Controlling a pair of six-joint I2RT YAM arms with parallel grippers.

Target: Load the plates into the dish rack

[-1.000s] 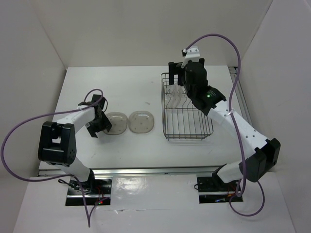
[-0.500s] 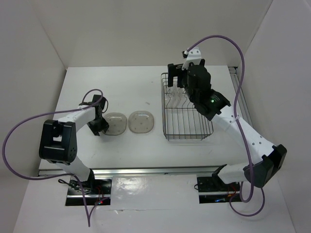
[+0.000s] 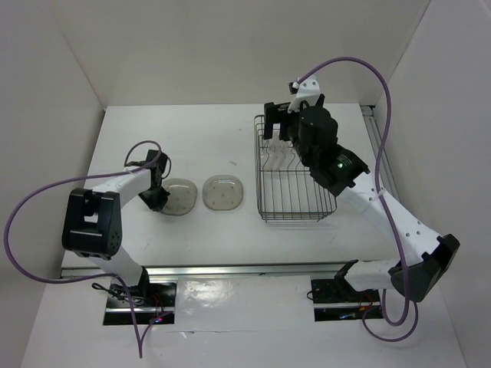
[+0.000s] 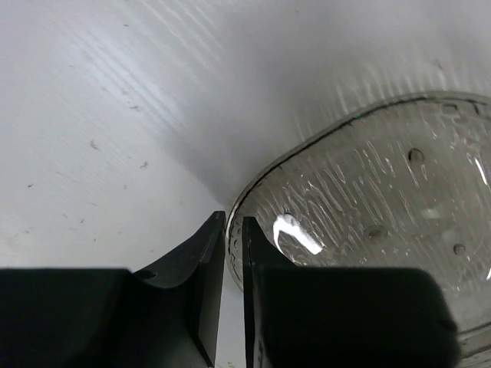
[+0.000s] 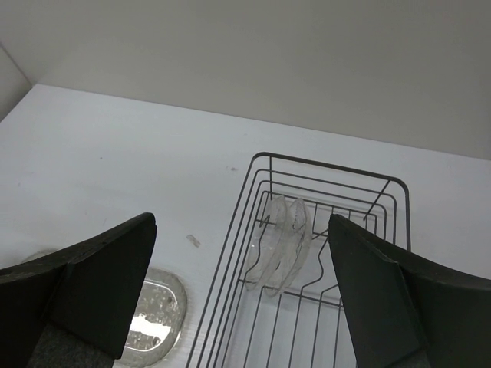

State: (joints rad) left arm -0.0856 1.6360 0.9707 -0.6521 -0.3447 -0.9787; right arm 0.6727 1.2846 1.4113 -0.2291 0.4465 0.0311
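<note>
A smoky plate lies flat on the white table at the left. My left gripper is at its left edge, one finger on each side of the raised rim, pinching it. A second plate lies flat just to the right, untouched. The wire dish rack stands at the right, with two clear plates upright on edge between its prongs. My right gripper hangs wide open above the rack's far end, holding nothing.
White walls enclose the table on the left, back and right. A purple cable loops over each arm. A small mark shows on the table left of the rack. Bare table lies between the plates and the rack.
The left gripper's jaws have narrowed from wide open onto the smoky plate's rim. The right arm has drawn up and back a little above the rack, still open.
</note>
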